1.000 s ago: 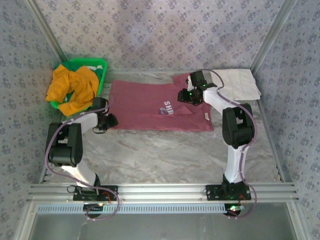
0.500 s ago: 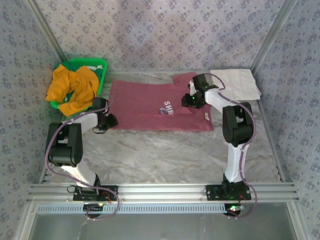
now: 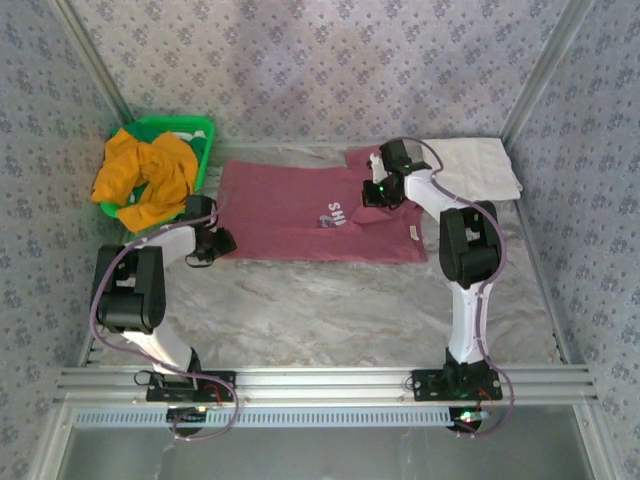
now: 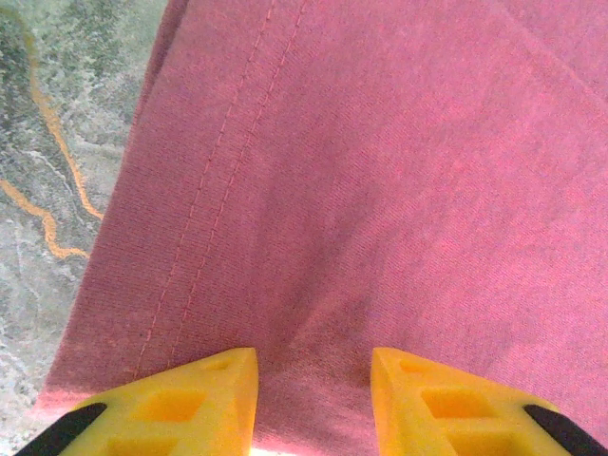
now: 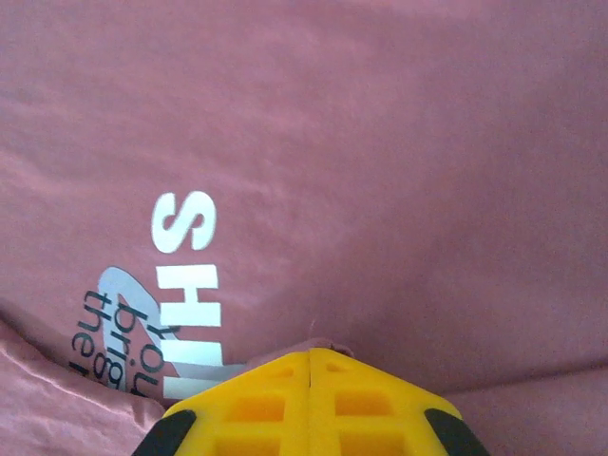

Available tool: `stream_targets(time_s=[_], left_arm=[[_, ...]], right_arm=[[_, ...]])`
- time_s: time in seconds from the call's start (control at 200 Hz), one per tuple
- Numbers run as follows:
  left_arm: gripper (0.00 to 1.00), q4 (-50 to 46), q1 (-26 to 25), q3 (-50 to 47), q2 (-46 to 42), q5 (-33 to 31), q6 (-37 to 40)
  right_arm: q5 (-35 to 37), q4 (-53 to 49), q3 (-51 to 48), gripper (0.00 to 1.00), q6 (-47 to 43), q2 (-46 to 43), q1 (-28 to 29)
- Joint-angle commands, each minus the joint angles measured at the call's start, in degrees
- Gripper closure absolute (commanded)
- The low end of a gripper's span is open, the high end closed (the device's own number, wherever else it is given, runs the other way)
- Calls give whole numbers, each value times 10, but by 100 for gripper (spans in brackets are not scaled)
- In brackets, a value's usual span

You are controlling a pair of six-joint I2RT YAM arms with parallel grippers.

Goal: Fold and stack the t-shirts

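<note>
A maroon t-shirt with a white "SHINE" print lies spread flat across the back of the table. My right gripper sits on its chest, right of the print. In the right wrist view the yellow fingers are pressed together, pinching a small tuft of maroon cloth. My left gripper rests at the shirt's near-left hem corner. Its yellow fingers stand apart with the maroon cloth lying under and between them. A mustard-orange t-shirt is heaped in the basket.
The green plastic basket stands at the back left, with the orange shirt spilling over its side. A folded white cloth lies at the back right. Patterned walls close in the table on three sides. Bare marbled tabletop stretches in front of the shirt.
My right gripper's fingers have come together on the maroon cloth, after shifting slightly over the chest. The left arm and both shirts have stayed put.
</note>
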Motion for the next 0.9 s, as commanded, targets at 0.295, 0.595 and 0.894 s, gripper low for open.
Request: stream_targets(time_s=[0.295, 0.595, 0.894], left_arm=[[64, -4, -1, -2, 3, -4, 9], [64, -2, 0, 1, 8, -6, 8], [63, -9, 0, 9, 11, -4, 9]], right_arm=[[31, -161, 193, 88, -156, 105, 45], [37, -179, 237, 66, -177, 67, 58], [-53, -23, -4, 53, 95, -76, -89]])
